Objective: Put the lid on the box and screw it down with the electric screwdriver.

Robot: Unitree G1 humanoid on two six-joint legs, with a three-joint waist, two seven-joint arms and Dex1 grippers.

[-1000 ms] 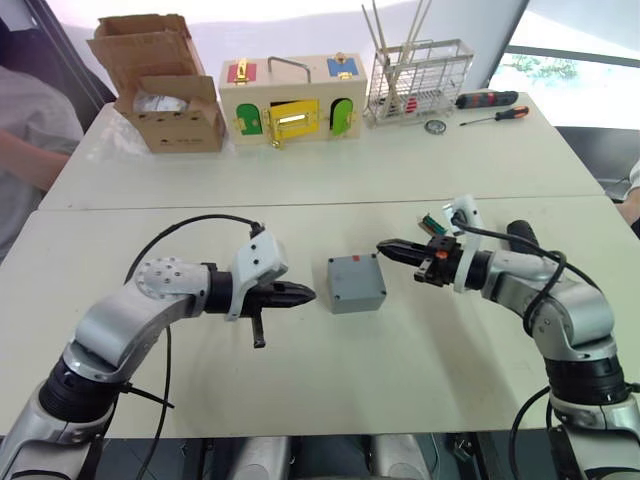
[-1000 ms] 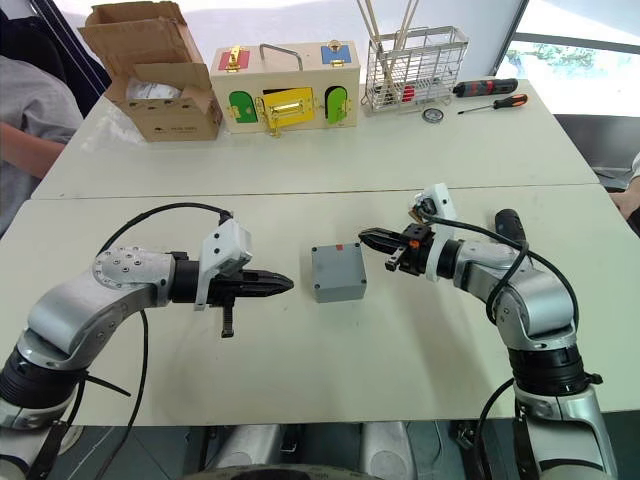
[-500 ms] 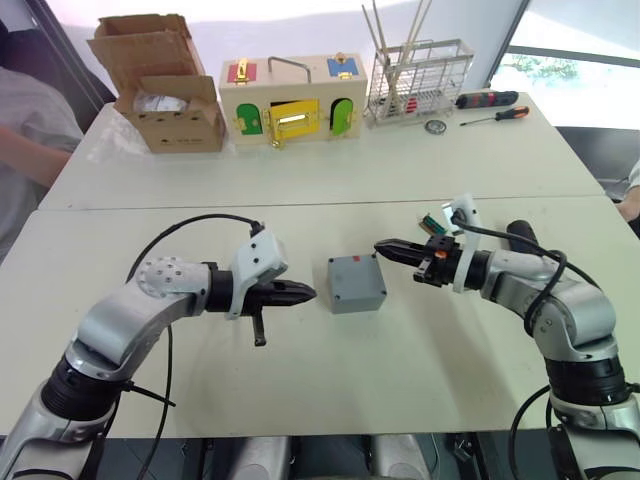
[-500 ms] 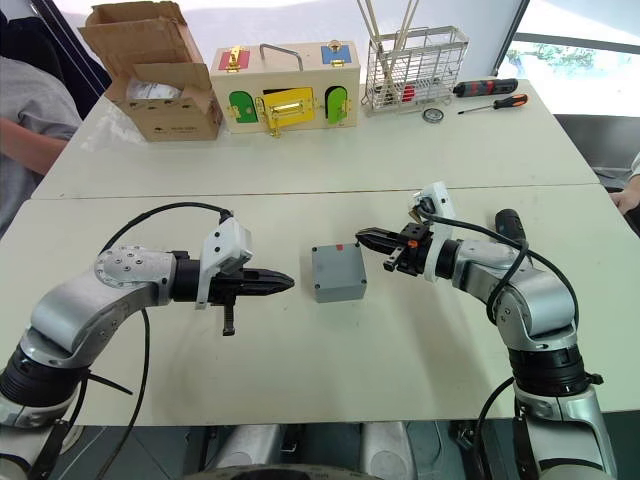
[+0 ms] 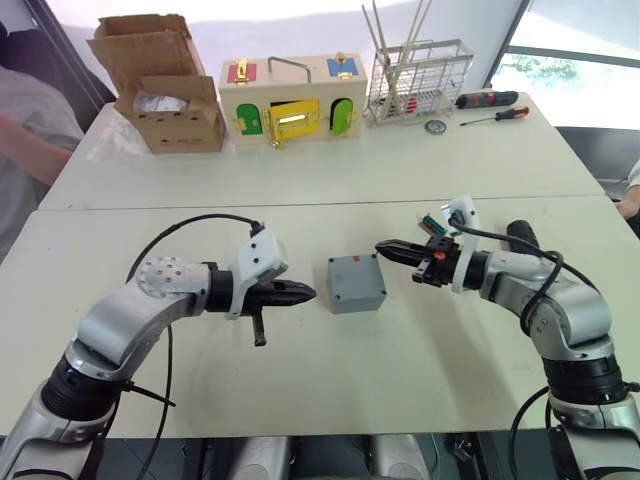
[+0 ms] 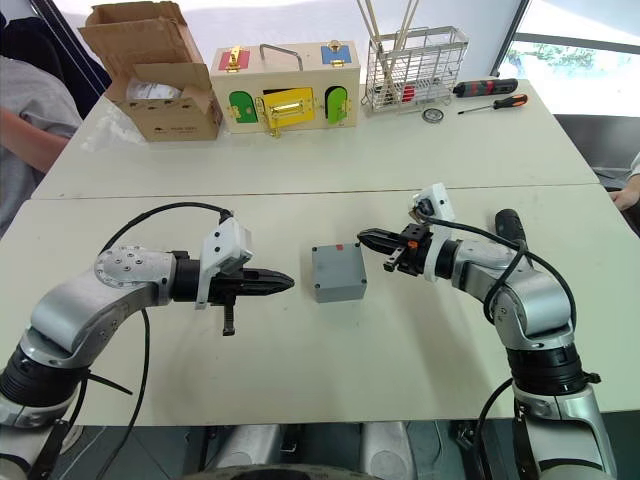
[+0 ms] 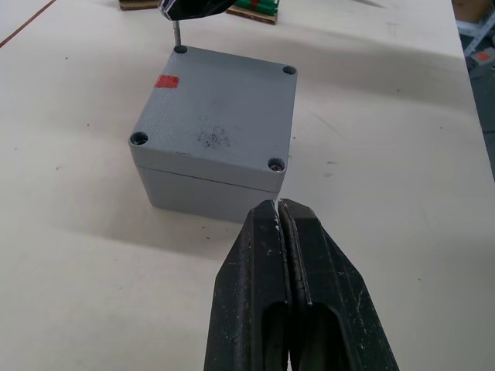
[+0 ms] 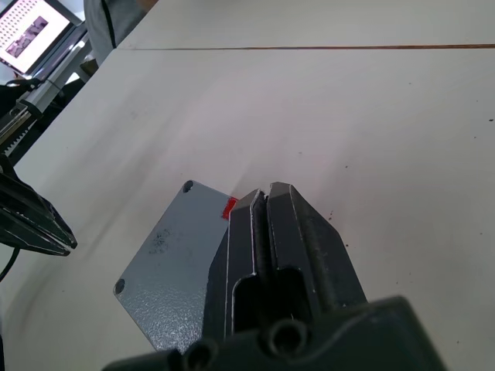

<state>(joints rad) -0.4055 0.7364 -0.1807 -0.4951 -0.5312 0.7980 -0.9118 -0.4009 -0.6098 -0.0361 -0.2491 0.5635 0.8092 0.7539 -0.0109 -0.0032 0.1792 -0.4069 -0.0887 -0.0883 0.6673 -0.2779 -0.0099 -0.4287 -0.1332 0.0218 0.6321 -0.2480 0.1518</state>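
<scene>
- Left gripper [image 5: 305,293] hovers just left of the box [image 5: 356,283], fingers pressed together, tip aimed at the box's side and a little apart from it.
- Right gripper [image 5: 385,247] hangs over the box's far right corner with its fingers together too; in the left wrist view a thin metal bit [image 7: 177,35] comes down from it into the corner screw hole.
- The box sits in the middle of the near table [image 5: 330,380], between the two grippers.
- The lid [image 7: 216,112] is already on the box, flush with it, a small red mark [image 7: 166,80] near one corner.
- On the far table stand a cardboard carton [image 5: 160,85], a wooden latch box [image 5: 290,100], a wire basket [image 5: 418,78], a hand screwdriver and the electric screwdriver [image 5: 490,105].
</scene>
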